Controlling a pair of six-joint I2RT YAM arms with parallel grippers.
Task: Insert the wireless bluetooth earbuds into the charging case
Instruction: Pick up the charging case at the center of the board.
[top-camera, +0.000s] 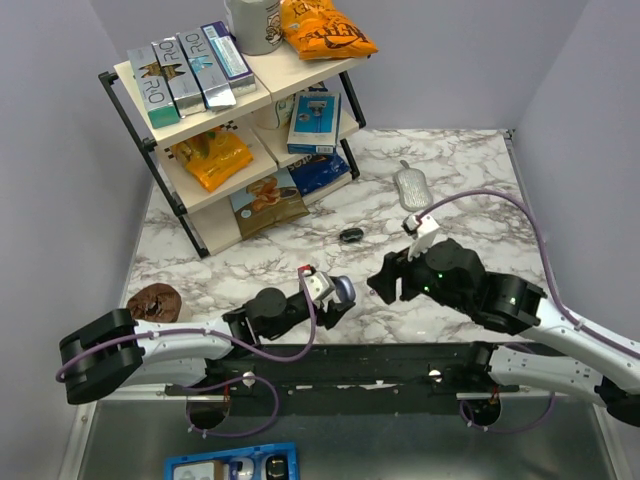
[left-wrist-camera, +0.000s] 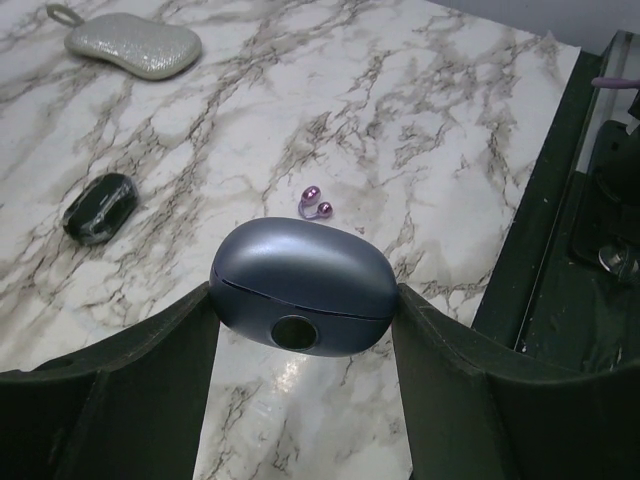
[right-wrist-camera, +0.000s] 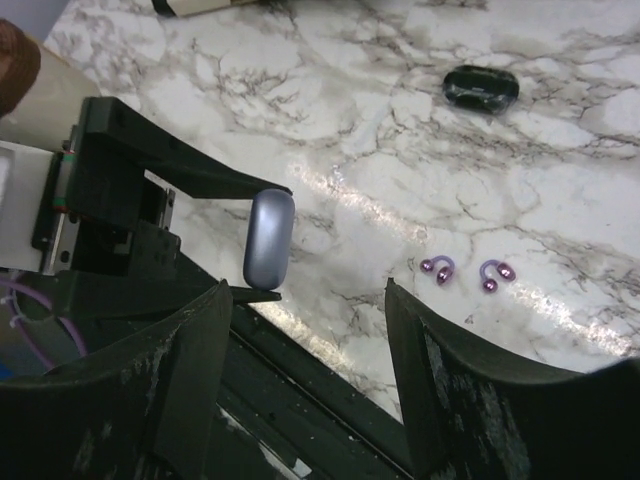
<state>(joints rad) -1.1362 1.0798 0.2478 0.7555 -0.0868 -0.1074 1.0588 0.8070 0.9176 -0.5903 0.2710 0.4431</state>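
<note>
1. Left gripper (left-wrist-camera: 305, 310) fingers fill the bottom of its wrist view, clamped on the charging case (left-wrist-camera: 300, 275).
2. The case lid is shut. Its long axis runs finger to finger, with a dark round hole facing the lens.
3. Purple earbuds (right-wrist-camera: 437, 268) lie side by side on the marble table (right-wrist-camera: 330, 60), near the case. The left wrist view only shows one.
4. Right gripper (right-wrist-camera: 307, 290) hangs near the case, jaws apart, holding nothing.
5. Black oval thing (right-wrist-camera: 481, 87) sits further out past the case, too blurry for detail.
</note>
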